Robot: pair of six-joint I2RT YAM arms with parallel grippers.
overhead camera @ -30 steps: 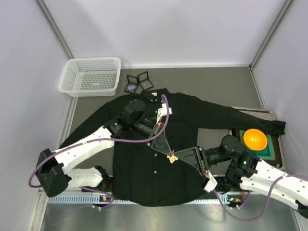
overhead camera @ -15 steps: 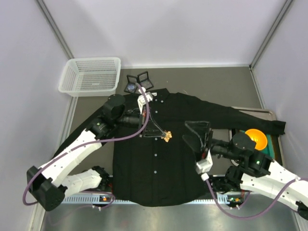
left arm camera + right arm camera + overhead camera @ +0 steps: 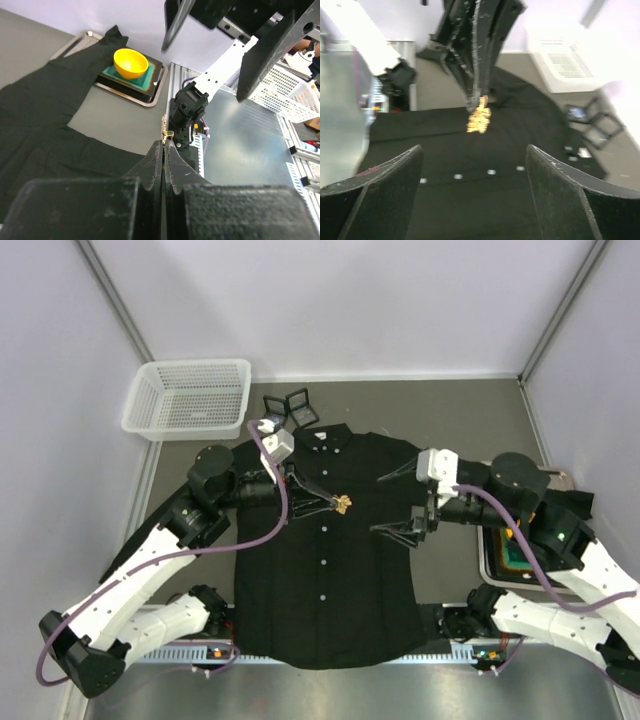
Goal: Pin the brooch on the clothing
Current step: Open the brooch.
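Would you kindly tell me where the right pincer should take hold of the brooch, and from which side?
Probably the free end of the brooch, approached from the side opposite the left pincer, whose shut tips clamp the other end. That free end sticks out toward the open right pincer, above the shirt.

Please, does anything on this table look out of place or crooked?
One thing: a sleeve of the black button-up shirt lies over one end of the metal tray that holds the yellow bowl, instead of flat on the table. Nothing looks spilled or damaged.
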